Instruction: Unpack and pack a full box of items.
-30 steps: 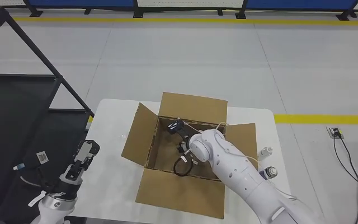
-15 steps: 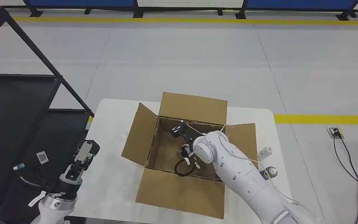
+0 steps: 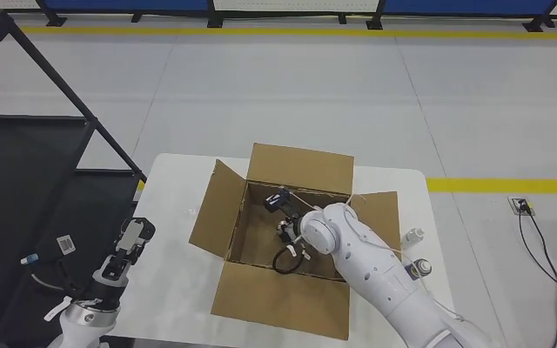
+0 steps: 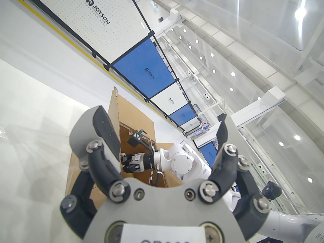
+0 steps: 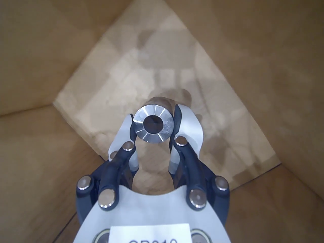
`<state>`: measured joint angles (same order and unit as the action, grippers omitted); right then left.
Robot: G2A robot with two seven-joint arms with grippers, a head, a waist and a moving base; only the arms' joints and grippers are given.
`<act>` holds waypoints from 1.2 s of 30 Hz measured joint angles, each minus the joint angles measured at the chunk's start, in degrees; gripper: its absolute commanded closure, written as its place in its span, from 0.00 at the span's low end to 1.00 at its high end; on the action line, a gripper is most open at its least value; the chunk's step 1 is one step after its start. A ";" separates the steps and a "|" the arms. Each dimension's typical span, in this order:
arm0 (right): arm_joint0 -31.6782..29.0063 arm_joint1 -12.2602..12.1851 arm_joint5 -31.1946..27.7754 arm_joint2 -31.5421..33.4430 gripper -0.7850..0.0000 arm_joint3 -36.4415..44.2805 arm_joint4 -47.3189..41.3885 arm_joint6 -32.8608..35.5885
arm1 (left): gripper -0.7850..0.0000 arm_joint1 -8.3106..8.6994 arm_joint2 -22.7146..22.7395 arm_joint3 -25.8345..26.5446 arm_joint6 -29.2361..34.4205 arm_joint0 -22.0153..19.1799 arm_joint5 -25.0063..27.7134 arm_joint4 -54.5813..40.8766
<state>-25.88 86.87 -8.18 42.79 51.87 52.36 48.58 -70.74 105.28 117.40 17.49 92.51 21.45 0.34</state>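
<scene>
An open cardboard box (image 3: pixel 300 170) stands in the middle of the white table (image 3: pixel 174 270), flaps spread. My right arm reaches down into it, and my right gripper (image 5: pixel 153 127) is shut on a silver metal cylinder (image 5: pixel 153 127) with a hollow end, held above the box floor (image 5: pixel 157 59). From above, the cylinder is hard to make out. My left gripper (image 4: pixel 162 125) is open and holds nothing; it sits at the table's left edge (image 3: pixel 128 239), pointing up toward the box (image 4: pixel 131 125).
Two small bottles (image 3: pixel 414 236) (image 3: pixel 422 267) stand on the table right of the box. A black frame (image 3: pixel 70 104) and dark panel lie left of the table. Bare tabletop lies between the left gripper and the box.
My right arm has shifted a little to the right inside the box and its wrist has turned. The left arm has stayed where it was.
</scene>
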 measured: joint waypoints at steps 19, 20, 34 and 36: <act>-2.67 1.39 -2.89 0.14 1.00 7.02 -0.76 -12.50 | 0.00 0.00 0.00 0.00 0.00 0.00 0.00 0.00; -2.64 1.54 -3.00 0.04 1.00 6.98 -0.80 -13.06 | 0.00 0.00 0.00 0.00 0.00 0.00 0.00 0.00; -1.72 2.82 -2.47 -0.04 1.00 6.39 0.78 -15.33 | 0.00 0.00 0.00 0.00 0.00 0.00 0.00 0.00; -3.18 1.87 -2.23 1.81 1.00 9.16 2.53 -14.83 | 0.00 0.00 0.00 0.00 0.00 0.00 0.00 0.00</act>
<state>-29.05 88.74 -10.40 44.60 61.03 54.89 33.74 -70.74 105.28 117.40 17.49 92.51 21.45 0.34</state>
